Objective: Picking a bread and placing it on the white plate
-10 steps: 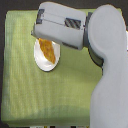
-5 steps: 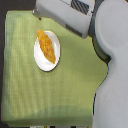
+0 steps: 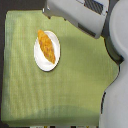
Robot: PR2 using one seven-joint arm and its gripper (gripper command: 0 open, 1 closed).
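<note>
Lying diagonally on the white plate, the bread is seen at roughly 10 o'clock of the green cloth; the gripper's opening cannot be told, fingers cropped at 12 o'clock.

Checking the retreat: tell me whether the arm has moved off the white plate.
Yes. The arm has pulled toward the exterior view's upper right, clear of the white plate holding the bread.

A rough, matt crust is being shown by the bread; a smooth white plate is being backed by woven green cloth.
</note>
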